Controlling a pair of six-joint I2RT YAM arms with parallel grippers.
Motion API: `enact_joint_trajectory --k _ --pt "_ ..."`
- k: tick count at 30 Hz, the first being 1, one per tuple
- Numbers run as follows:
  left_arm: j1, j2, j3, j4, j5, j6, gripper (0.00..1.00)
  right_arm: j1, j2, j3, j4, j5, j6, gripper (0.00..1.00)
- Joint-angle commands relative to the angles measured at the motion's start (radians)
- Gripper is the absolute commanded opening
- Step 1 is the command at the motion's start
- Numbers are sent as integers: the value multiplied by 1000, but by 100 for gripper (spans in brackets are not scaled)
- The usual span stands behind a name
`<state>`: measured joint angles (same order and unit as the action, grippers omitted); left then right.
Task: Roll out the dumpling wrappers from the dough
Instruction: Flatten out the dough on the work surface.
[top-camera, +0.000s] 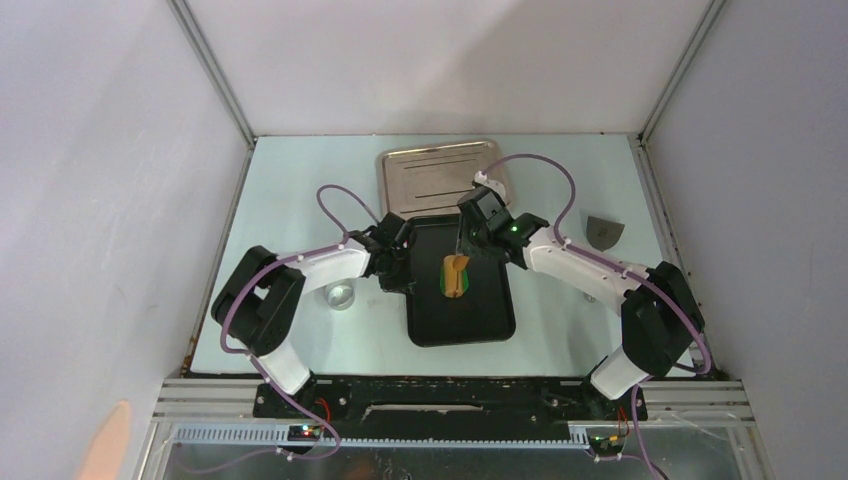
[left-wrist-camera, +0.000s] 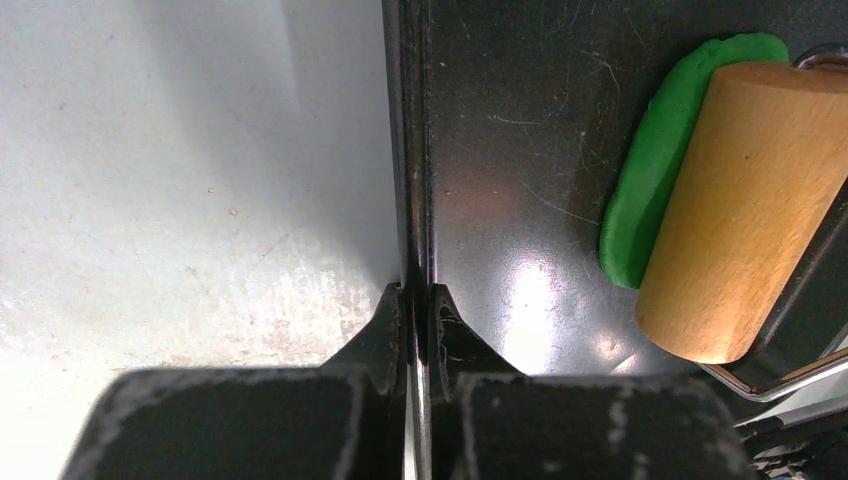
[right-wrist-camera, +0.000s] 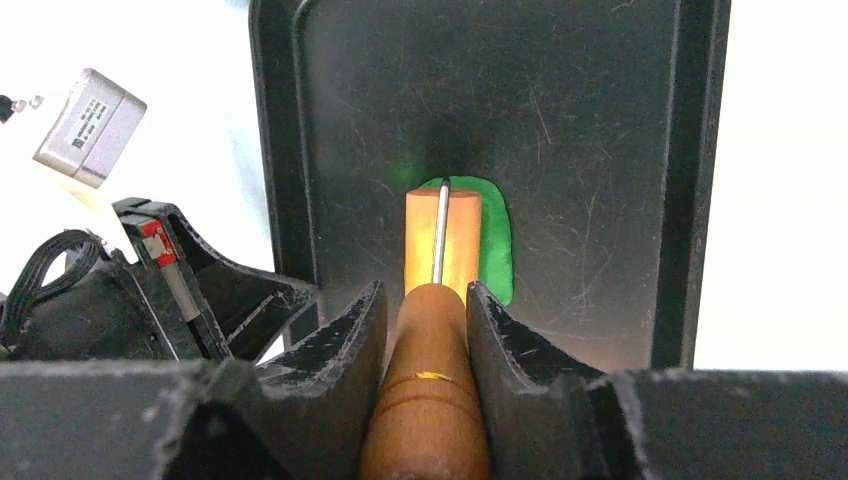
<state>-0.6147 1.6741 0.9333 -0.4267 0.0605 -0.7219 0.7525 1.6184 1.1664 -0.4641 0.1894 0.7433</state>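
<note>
green dough (left-wrist-camera: 640, 200) oval under wooden roller (left-wrist-camera: 750, 200) | right pincer (right-wrist-camera: 426, 295) grips it | left pincer (left-wrist-camera: 418, 292) clamps tray (left-wrist-camera: 500, 150)

The top external camera sits high above and behind the rig, looking steeply down over the whole counter (top-camera: 290, 210), far enough off to show the black tray (top-camera: 487, 315) small at centre. The left wrist camera looks out past the left end effector (left-wrist-camera: 420, 297) from very close, low along the tray's left rim with the counter filling its left half, while the right wrist camera looks down past the right end effector (right-wrist-camera: 426, 296) along the roller (right-wrist-camera: 460, 250) from slightly farther off. All three views share the tray floor, the roller and the dough (right-wrist-camera: 497, 245) under it.
</note>
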Motion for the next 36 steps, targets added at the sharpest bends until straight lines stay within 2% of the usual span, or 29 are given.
enact_joint_trajectory --k 1,20,30,36 --pt "-20 58 -28 78 62 67 0 51 148 -123 7 -170 107 0" --pt "-20 37 -50 89 71 74 0 54 111 -174 15 -119 127 0" --pt "-20 20 -56 69 67 112 0 -2 -82 -175 -90 -99 97 0" --pt "-20 -1 -54 40 63 165 0 -72 -203 -174 -143 -161 92 0"
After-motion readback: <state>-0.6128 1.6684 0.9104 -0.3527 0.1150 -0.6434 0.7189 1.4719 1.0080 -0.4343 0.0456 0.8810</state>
